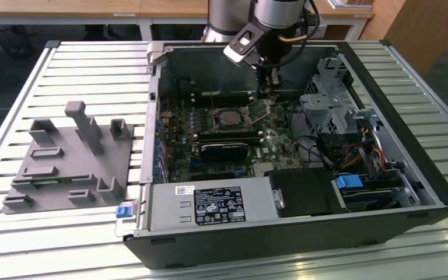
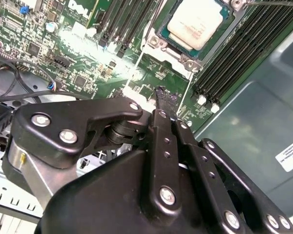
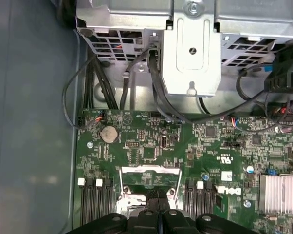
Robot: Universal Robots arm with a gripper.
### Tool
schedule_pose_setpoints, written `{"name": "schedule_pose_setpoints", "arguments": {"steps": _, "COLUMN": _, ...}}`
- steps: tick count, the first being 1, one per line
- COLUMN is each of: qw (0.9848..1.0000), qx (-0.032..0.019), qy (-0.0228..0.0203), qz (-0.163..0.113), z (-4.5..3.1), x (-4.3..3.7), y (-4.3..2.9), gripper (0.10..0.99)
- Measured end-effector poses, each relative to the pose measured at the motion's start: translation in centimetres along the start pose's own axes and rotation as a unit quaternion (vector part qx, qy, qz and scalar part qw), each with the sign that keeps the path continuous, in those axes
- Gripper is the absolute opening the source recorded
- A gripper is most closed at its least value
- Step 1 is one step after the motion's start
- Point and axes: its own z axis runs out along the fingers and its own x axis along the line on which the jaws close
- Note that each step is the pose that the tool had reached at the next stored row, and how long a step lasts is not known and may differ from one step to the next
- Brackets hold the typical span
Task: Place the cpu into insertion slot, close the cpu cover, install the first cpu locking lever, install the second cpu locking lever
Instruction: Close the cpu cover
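A grey plastic fixture (image 1: 68,157) stands on the slatted metal surface (image 1: 91,64). The dull silver-tan square cpu (image 2: 197,22) sits in its black insertion slot (image 1: 213,120). Just beside it my gripper (image 1: 268,99) hangs pressed together, empty, likely narrowed for lever work.

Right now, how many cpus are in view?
1. The cpu sits in the insertion slot on the green board, just beyond the tool. I spot none on the grey fixture at the exterior view's left, though its pockets could hide one.

cpu (image 2: 197,22) in insertion slot (image 2: 172,48), end effector (image 2: 166,100) just beside
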Motion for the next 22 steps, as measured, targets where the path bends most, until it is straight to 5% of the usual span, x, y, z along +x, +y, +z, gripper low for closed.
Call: {"name": "schedule_pose_setpoints", "arguments": {"steps": 22, "qw": 1.0000, "qx": 0.0000, "qy": -0.0001, "qz": 0.000, "z": 1.15, "x": 0.78, "y": 2.05, "gripper": 0.122}}
